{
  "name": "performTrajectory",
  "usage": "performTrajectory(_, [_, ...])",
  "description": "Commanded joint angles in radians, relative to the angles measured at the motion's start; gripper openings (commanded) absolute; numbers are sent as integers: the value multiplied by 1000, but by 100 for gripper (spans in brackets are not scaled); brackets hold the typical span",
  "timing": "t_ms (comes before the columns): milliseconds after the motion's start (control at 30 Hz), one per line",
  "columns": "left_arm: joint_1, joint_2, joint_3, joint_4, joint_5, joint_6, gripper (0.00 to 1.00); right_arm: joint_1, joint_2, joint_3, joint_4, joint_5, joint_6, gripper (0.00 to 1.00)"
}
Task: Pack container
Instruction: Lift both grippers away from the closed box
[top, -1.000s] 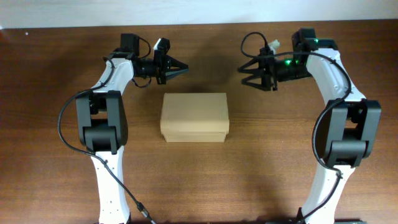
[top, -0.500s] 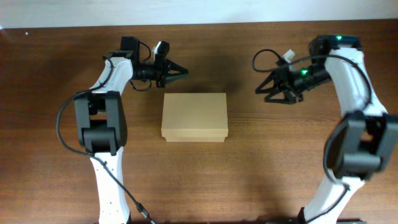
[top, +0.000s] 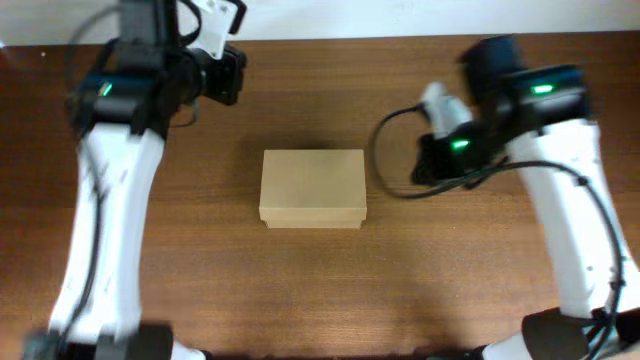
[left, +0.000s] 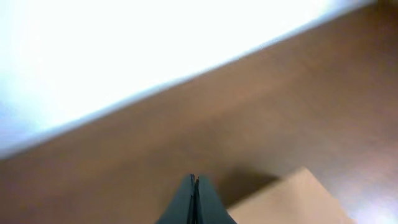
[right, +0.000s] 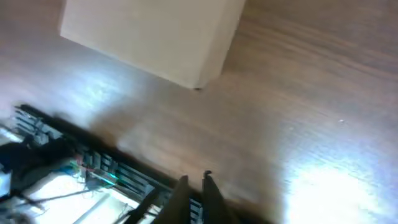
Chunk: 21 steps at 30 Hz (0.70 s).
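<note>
Arms risen since before, wooden table (top: 300, 290), white wall (left: 124, 50), container (top: 313, 187) (lid down), left gripper (left: 194, 186) pressed closed, right gripper (right: 194, 182) barely parted, both empty

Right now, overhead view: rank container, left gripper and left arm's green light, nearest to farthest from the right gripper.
1. container, centre, just left of the right gripper.
2. left gripper, back left.
3. green light, farther left on the left arm.

Left arm (top: 105, 210) and right arm (top: 575, 230) are white tubes with chunky black joints (top: 215, 75), green LED (top: 104, 89) glowing on each, black cable (top: 378, 150) looping off the right one.
</note>
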Motion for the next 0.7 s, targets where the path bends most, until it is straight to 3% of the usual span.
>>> performTrajectory(0, [2, -103, 2, 19, -230, 44, 2, 154, 24, 3, 30, 181, 102, 4])
performTrajectory(233, [2, -300, 2, 28, -277, 49, 2, 328, 79, 2, 309, 458, 102, 4])
performTrajectory(400, [2, -369, 2, -24, -318, 66, 2, 340, 147, 2, 542, 468, 40, 4])
performTrajectory(667, [2, -423, 2, -172, -407, 66, 2, 341, 324, 2, 511, 338, 42, 4])
